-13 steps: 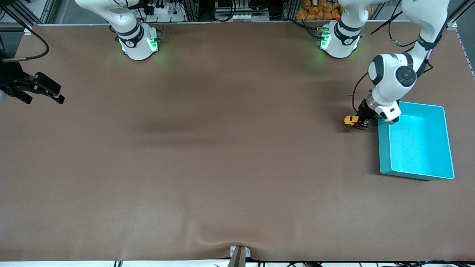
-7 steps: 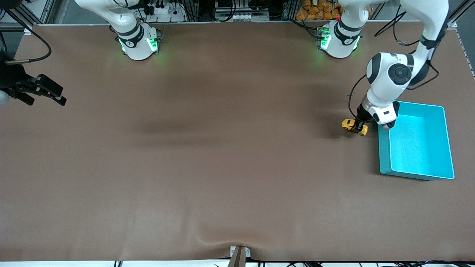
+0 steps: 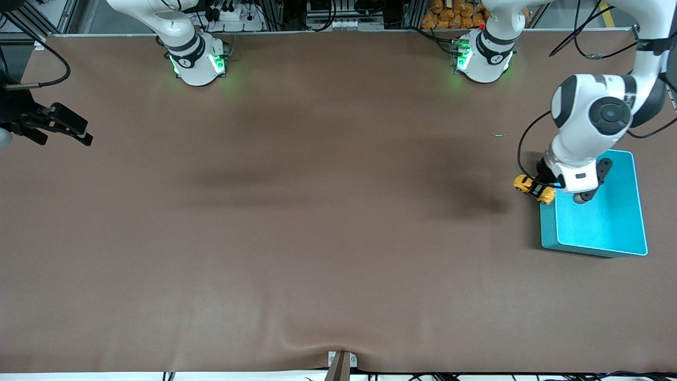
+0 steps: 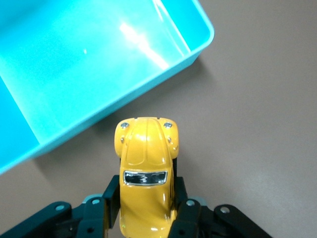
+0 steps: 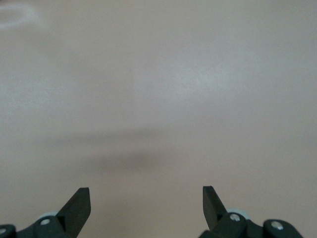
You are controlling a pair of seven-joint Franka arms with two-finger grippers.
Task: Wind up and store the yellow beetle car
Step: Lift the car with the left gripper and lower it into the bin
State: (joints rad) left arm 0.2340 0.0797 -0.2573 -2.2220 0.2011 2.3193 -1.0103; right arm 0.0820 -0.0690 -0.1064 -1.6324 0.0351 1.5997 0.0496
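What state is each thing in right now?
Small yellow beetle toy car: gripped, lifted, just outside the bin's rim.
Turquoise plastic bin: upright, nothing visible inside.
Left claw: shut on the car.
Right claw: open, waiting at the right arm's table end.

My right gripper (image 5: 146, 203) hangs over the bare brown table (image 5: 163, 84), its two dark fingertips (image 5: 79, 203) spread wide apart at the lower edge of the frame. A faint shadow streaks the surface between them.
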